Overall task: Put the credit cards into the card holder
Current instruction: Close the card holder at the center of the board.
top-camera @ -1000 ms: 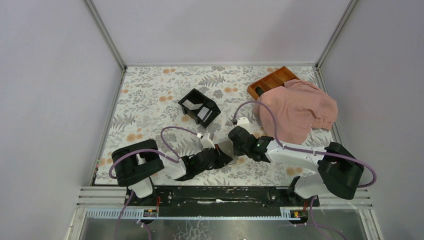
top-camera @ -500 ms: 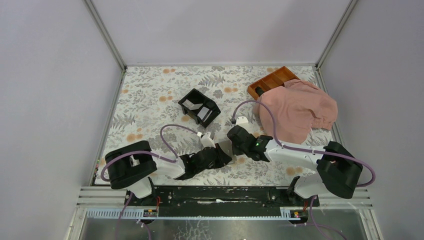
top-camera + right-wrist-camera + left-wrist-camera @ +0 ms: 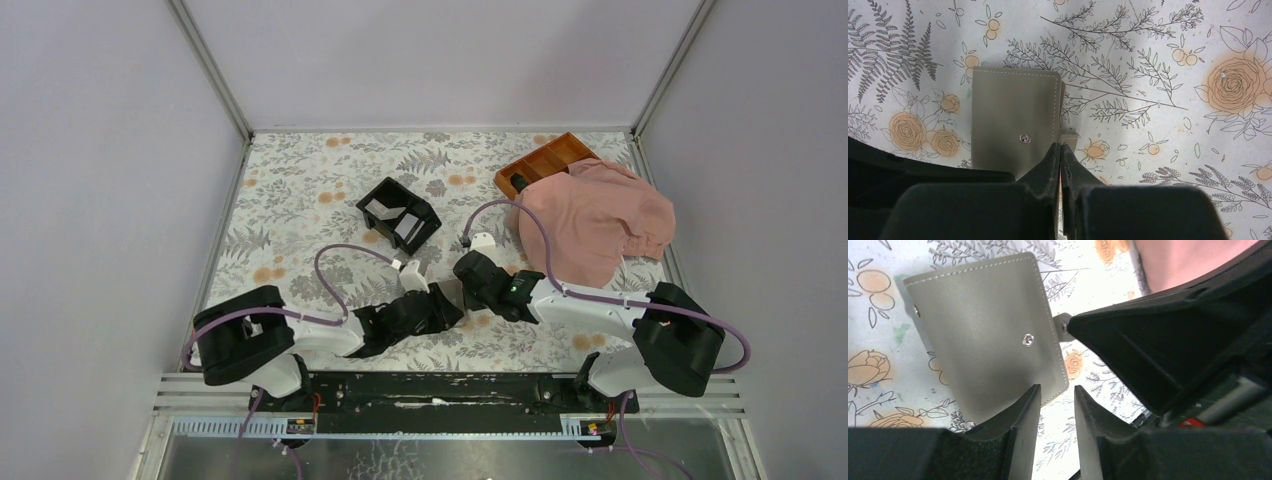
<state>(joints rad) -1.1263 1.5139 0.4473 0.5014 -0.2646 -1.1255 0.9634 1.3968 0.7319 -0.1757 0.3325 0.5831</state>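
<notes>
The card holder [image 3: 983,335] is a closed grey-taupe wallet lying flat on the floral cloth, its snap stud facing up. In the right wrist view the card holder [image 3: 1013,115] shows a small strap tab [image 3: 1068,136] at its edge. My right gripper [image 3: 1062,145] is shut, its tips pinching that tab. My left gripper [image 3: 1055,390] stands open at the holder's near corner, with only cloth between its fingers. From above, both grippers meet at the table's near middle and hide most of the holder. Pale credit cards [image 3: 385,208] lie in the black box.
The black two-compartment box [image 3: 399,214] stands behind the grippers. A pink cloth [image 3: 595,220] is heaped at the right and partly covers an orange-brown divided tray [image 3: 545,160]. Grey walls close in the table on three sides.
My left gripper has opened from shut, and the left arm's base link has swung leftward. My right gripper has closed at the holder's tab.
</notes>
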